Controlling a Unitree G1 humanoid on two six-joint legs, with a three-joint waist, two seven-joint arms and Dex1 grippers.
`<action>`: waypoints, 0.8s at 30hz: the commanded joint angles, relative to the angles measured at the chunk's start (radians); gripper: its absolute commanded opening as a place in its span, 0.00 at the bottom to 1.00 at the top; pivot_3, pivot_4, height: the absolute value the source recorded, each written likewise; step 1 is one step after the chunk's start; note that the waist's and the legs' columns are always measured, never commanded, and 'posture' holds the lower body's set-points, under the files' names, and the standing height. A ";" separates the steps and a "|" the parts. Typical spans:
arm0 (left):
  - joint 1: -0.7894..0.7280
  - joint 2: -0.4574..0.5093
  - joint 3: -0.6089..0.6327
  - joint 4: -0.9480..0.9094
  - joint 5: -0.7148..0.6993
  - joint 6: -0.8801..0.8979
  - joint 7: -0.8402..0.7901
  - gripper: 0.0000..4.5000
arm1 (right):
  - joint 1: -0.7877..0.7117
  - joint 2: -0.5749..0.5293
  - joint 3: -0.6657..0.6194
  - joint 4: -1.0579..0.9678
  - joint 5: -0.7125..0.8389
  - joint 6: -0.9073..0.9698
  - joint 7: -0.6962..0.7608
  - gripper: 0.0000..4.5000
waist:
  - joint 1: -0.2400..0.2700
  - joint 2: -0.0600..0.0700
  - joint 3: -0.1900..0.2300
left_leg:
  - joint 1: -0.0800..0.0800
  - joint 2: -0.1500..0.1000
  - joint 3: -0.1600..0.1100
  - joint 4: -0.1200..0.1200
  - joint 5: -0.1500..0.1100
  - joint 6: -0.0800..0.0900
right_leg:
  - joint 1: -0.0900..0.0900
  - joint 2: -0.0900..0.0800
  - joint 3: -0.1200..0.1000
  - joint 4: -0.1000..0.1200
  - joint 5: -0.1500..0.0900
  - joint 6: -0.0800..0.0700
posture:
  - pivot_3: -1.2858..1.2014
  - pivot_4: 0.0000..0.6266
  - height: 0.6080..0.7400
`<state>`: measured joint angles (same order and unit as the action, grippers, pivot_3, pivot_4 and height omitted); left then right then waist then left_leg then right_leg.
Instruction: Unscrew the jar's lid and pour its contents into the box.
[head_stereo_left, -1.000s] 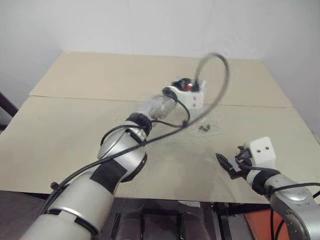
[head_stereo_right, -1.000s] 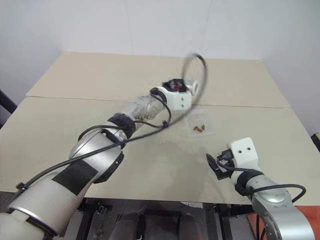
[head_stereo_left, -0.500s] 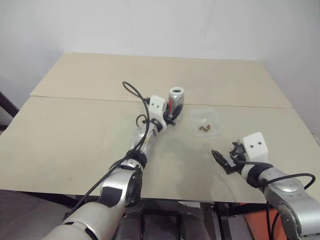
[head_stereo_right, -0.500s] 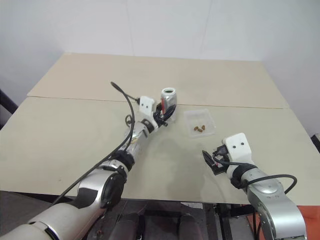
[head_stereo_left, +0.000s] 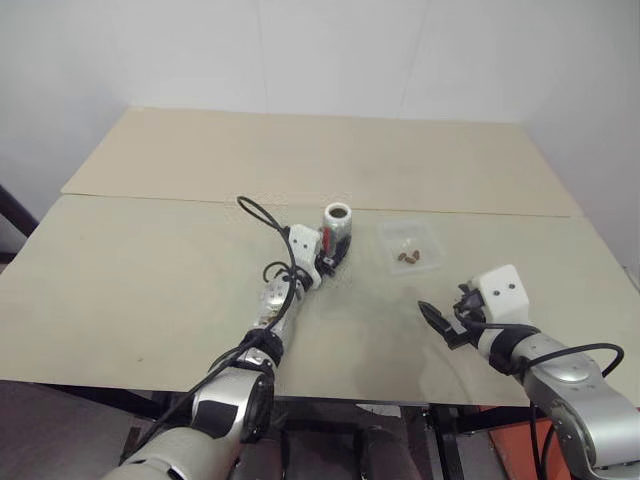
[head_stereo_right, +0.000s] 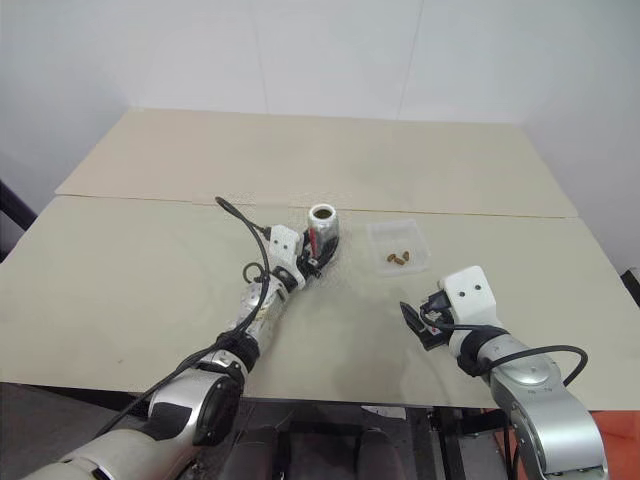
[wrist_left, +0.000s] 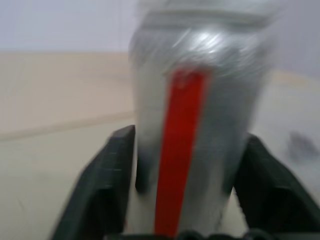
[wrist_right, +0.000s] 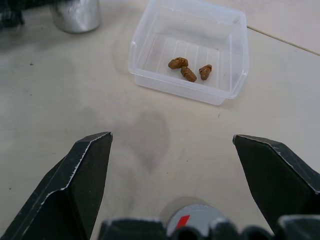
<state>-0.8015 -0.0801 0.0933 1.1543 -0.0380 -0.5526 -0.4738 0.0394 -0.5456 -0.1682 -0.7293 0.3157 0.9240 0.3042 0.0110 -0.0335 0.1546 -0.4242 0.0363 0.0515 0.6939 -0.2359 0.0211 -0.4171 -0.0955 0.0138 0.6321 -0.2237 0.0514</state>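
The jar, silvery with a red stripe and an open dark mouth, stands upright on the table just left of the box. My left gripper is open. Its fingers stand close on either side of the jar. The clear box holds the contents, three brown nuggets. My right gripper hovers open and holds nothing, nearer the table's front edge than the box. A grey round shape with a red mark sits low between its fingers. Whether that is the lid I cannot tell.
The beige table is made of two boards with a seam running across behind the jar. A black cable loops up from my left forearm. A white wall rises behind the far edge.
My left arm has come down and back to the left. It has turned the jar from tilted above the box to upright on the table. The right arm has hardly moved.
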 joint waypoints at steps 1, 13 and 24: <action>-0.001 -0.012 -0.015 -0.020 0.001 -0.042 -0.006 0.93 | -0.007 -0.011 -0.006 -0.017 -0.013 -0.033 0.003 1.00 | 0.000 0.000 0.000 | 0.000 0.000 0.000 0.000 0.000 0.000 | 0.000 0.000 0.000 0.000 0.000 0.000 | 0.52 0.24 1.00; 0.100 -0.030 -0.047 -0.158 -0.011 -0.029 0.011 1.00 | -0.026 -0.020 0.008 0.005 -0.028 -0.039 0.024 1.00 | 0.000 0.002 -0.001 | 0.000 0.000 0.000 0.000 0.000 0.000 | 0.000 0.000 0.000 0.000 0.000 0.000 | 0.52 0.24 1.00; 0.531 0.126 -0.141 -0.889 -0.004 0.254 -0.015 1.00 | -0.039 -0.050 0.006 0.026 -0.028 -0.042 0.066 1.00 | -0.031 0.011 -0.007 | 0.003 0.002 0.000 -0.001 -0.001 0.001 | 0.001 0.002 0.002 0.000 0.000 0.000 | 0.52 0.24 1.00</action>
<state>-0.2906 0.0222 -0.0519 0.3582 -0.0469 -0.3361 -0.4927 0.0108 -0.5818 -0.1392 -0.6851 0.2928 0.9146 0.3648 -0.0203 -0.0224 0.1472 -0.4209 0.0399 0.0520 0.6924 -0.2366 0.0220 -0.4166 -0.0927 0.0170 0.6323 -0.2235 0.0507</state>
